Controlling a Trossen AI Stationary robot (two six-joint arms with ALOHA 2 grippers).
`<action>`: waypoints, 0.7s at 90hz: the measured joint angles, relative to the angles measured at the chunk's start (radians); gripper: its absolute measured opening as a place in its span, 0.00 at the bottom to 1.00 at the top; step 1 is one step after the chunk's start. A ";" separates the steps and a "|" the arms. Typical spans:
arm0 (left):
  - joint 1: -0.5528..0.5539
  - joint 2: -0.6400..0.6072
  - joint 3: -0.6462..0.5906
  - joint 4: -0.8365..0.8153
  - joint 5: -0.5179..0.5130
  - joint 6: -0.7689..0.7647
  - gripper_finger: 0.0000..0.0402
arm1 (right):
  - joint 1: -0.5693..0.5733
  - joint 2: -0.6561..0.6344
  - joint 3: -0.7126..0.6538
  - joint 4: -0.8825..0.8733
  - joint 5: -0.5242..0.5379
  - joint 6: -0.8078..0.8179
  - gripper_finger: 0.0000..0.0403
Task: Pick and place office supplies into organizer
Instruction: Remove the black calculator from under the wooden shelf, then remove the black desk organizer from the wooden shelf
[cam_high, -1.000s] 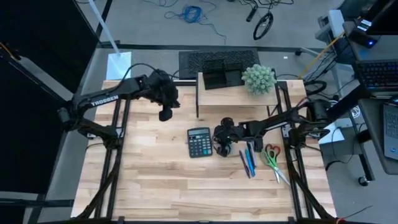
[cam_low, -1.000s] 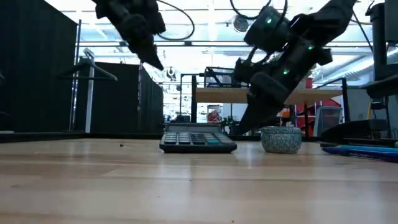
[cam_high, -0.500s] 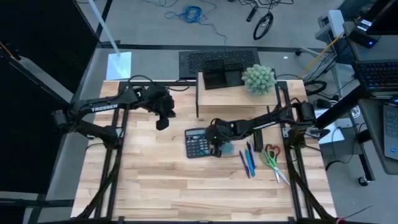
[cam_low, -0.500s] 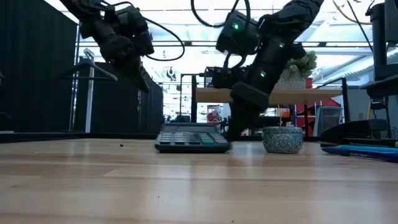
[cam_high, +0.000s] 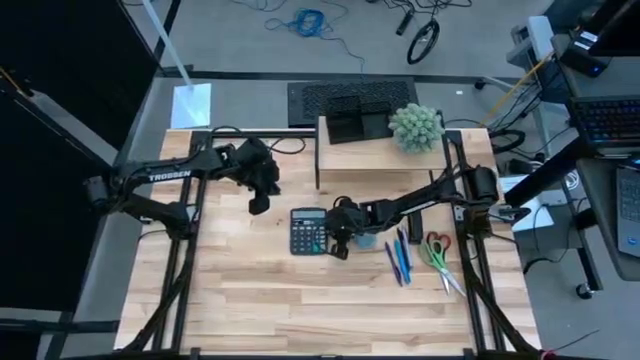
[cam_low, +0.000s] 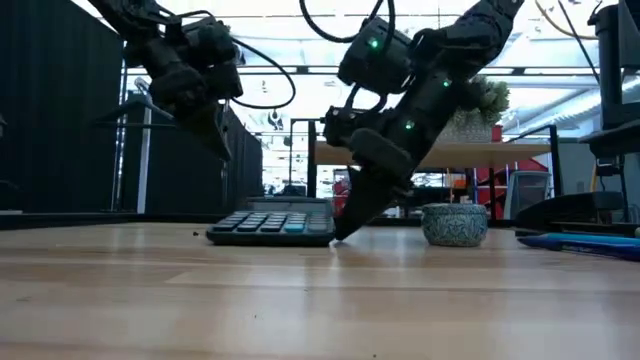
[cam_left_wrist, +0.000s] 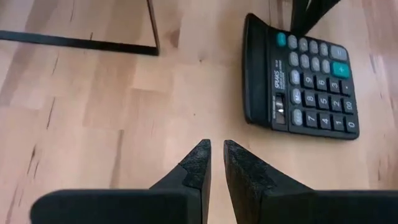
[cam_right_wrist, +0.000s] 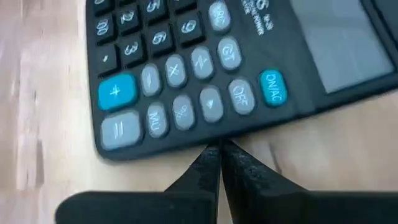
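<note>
A black calculator (cam_high: 308, 230) lies flat on the wooden table. My right gripper (cam_right_wrist: 217, 150) is shut, its tips at the calculator's right long edge, low over the table (cam_low: 340, 230). A small round blue-grey pot (cam_low: 453, 223) stands just to the right of that gripper. Farther right lie the pens (cam_high: 400, 258) and the scissors (cam_high: 438, 256). The black mesh organizer (cam_high: 350, 127) stands on the wooden riser at the far side. My left gripper (cam_left_wrist: 214, 149) is shut and hangs above bare table left of the calculator (cam_high: 258, 204). My right gripper presses its shut fingertips (cam_right_wrist: 210, 157) against the calculator's right long edge (cam_right_wrist: 199, 140), beside the row of keys from "=" to ON/AC. The fingers slant down from the table's right side. The calculator lies flat on the table.
A fuzzy green plant ball (cam_high: 415, 127) sits on the wooden riser (cam_high: 385, 150) next to the organizer. A wide black mesh panel (cam_high: 300, 98) lies beyond the table's far edge. Bare wood shows across the near half of the table (cam_high: 280, 300).
My right gripper has gone toward the table's left edge, staying shut and low. The calculator has slid leftward along the table ahead of it. My left gripper has come down a little toward the near edge.
</note>
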 joint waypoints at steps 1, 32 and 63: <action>-0.001 0.000 0.000 0.000 0.000 0.000 0.08 | 0.000 0.000 0.000 0.004 0.001 0.000 0.00; -0.004 -0.002 0.000 0.010 -0.002 0.008 0.08 | -0.005 -0.007 -0.002 0.018 0.006 -0.027 0.00; -0.003 -0.090 0.037 0.096 -0.080 0.012 0.08 | -0.093 -0.318 -0.003 -0.080 0.013 -0.084 0.00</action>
